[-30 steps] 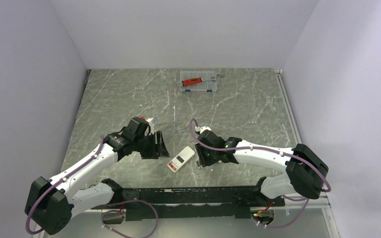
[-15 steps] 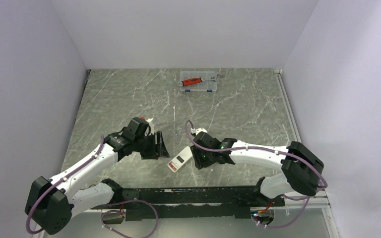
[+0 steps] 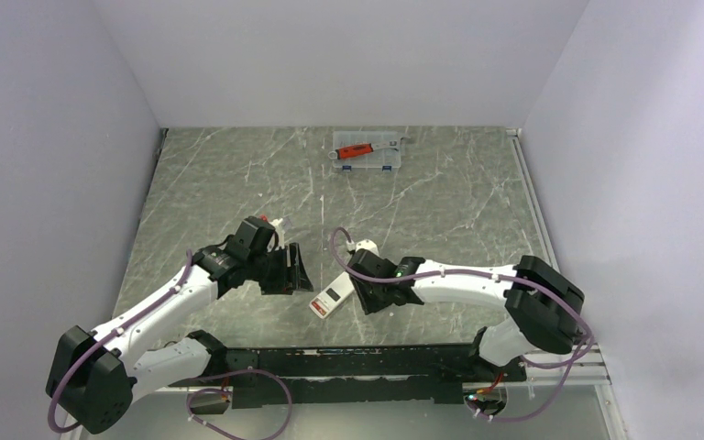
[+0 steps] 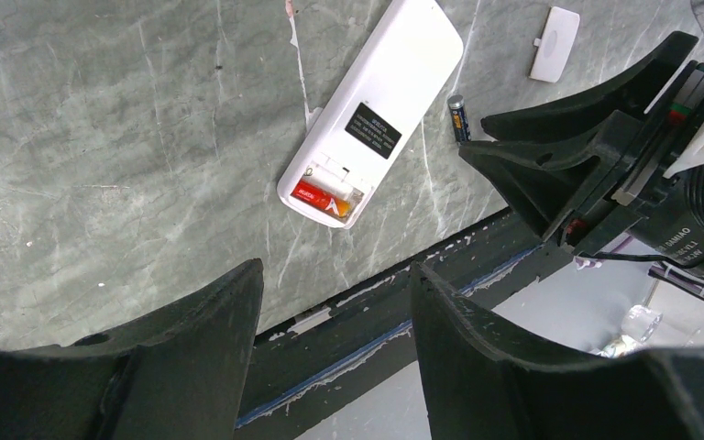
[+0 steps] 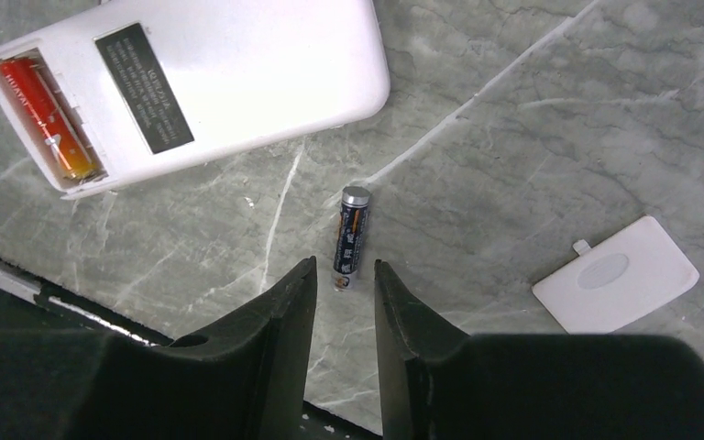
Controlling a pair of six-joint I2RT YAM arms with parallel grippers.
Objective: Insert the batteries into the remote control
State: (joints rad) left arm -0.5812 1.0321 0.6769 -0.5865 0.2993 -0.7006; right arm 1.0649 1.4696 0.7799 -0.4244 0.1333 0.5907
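Observation:
The white remote control (image 3: 334, 294) lies back up between the arms, its recess open. One of the batteries (image 5: 49, 117), red-orange, sits in that recess (image 4: 325, 197). The other battery (image 5: 350, 236), dark with a silver cap, lies loose on the table beside the remote (image 4: 458, 117). My right gripper (image 5: 345, 266) is low over it, open narrowly, its fingertips either side of the battery's near end without squeezing it. My left gripper (image 4: 336, 270) hangs partly open and empty left of the remote (image 3: 291, 270), over the table's near edge.
The small white cover piece (image 5: 616, 275) lies on the marble right of the loose battery. A clear plastic case (image 3: 368, 150) with a red-handled tool stands at the back. A black rail (image 3: 357, 362) runs along the near edge. Walls close in three sides.
My right arm has slid left toward the remote, bringing its fingers to the loose battery. The left arm and the remote have not moved.

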